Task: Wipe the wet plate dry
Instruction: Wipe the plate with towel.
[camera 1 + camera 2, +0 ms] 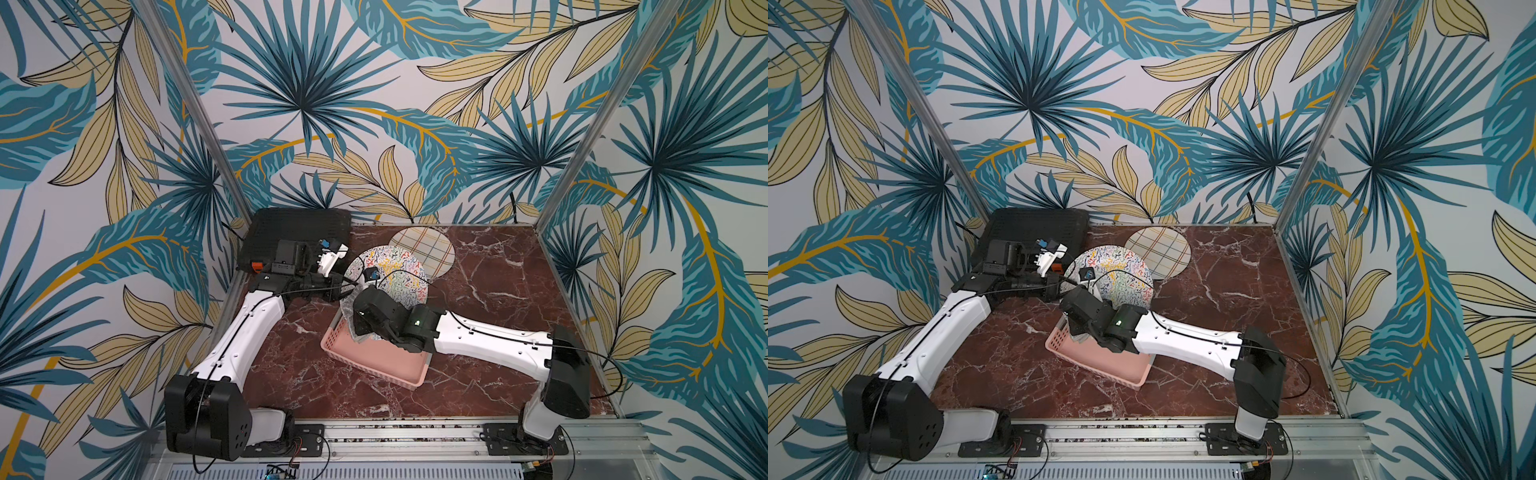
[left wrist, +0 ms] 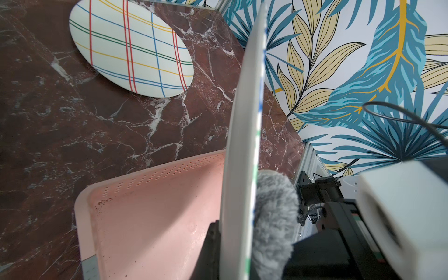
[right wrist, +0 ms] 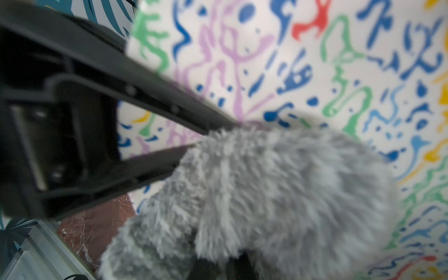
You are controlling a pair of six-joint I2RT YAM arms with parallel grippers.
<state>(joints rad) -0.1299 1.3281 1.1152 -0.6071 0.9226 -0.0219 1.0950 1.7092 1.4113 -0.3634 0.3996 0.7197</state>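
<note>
overhead, in both top views, the round white plate with multicoloured squiggles (image 1: 399, 274) (image 1: 1121, 270) stands tilted on edge above the far corner of the pink perforated plastic basket (image 1: 386, 368) (image 1: 1100, 368). whether it touches the basket i cannot tell. the left gripper (image 1: 353, 286) (image 1: 1073, 282) pinches the plate's rim on the side toward the black slatted crate (image 1: 299, 228). the right gripper (image 1: 359, 330) (image 1: 1077, 328) sits low against the plate's patterned face, its jaws hidden beneath the wrist. a round cream plate with plaid lines (image 1: 428, 249) (image 1: 1163, 249) lies flat on the red-brown marble tabletop (image 1: 498, 311), behind the squiggle plate.

from the left wrist, the squiggle plate (image 2: 242, 145) shows edge-on, with one of the left gripper's black fingers (image 2: 210, 244) pressed to its plain back. a fluffy grey cloth (image 2: 274, 213) is bunched against its patterned side. the pink basket (image 2: 145, 218) lies beneath, and the plaid plate (image 2: 131, 48) lies apart on the marble.

from the right wrist, the grey cloth (image 3: 278, 189) rests on the patterned face (image 3: 315, 72), wadded over the right gripper (image 3: 213, 266), whose jaws are closed on it. the left gripper (image 3: 213, 135) narrows to the cloth's edge.
</note>
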